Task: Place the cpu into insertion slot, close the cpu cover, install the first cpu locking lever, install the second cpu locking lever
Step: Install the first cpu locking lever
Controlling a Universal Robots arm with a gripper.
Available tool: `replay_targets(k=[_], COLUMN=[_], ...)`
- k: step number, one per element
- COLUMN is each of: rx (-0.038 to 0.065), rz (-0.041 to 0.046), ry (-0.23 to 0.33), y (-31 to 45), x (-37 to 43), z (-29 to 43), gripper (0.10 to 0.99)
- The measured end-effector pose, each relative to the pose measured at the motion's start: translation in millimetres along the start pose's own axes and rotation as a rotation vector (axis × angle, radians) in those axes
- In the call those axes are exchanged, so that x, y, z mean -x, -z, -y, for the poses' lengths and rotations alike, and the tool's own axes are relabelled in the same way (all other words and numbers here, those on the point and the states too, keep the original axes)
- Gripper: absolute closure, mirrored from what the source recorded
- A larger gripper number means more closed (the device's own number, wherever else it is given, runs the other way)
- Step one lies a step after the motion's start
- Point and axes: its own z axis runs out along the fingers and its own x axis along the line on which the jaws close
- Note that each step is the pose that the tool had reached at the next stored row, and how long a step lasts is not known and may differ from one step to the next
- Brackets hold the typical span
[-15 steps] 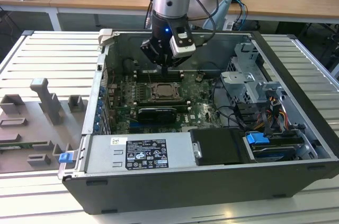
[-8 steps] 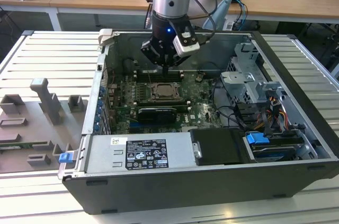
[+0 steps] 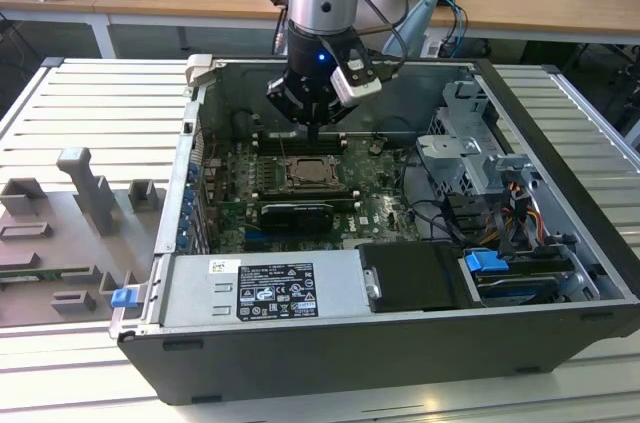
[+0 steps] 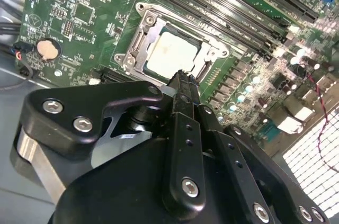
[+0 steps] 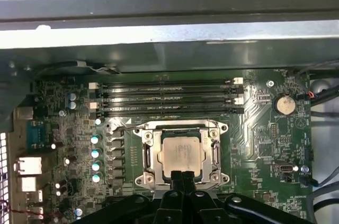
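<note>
- Gripper [image 3: 312,129] hangs upper-centre in the exterior view, above the insertion slot [image 3: 293,172].
- In both wrist views, its fingers [image 5: 177,181] are pressed together and empty, beside the cpu [image 5: 181,152] seated within the cpu cover [image 5: 149,155].

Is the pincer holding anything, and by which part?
Nothing visibly held: the black pincer is shut, tips at the edge of the square silver-rimmed socket holding the pale silvery square chip.

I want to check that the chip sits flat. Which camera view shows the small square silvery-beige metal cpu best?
The first wrist view: the small square silvery-beige cpu faces the camera almost squarely. The second wrist view shows the cpu at a slant; the exterior view shows the cpu from far off.
</note>
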Motion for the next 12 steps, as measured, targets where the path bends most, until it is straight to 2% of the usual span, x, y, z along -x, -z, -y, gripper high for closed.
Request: replay_targets(k=[5,12], rx=[0.000,0.000], rz=[0.0020,0.0105], ry=[0.046,0.117], y=[0.0,0.0], x=[0.0,-0.5], z=[0.0,0.0], gripper=[0.980,0.980])
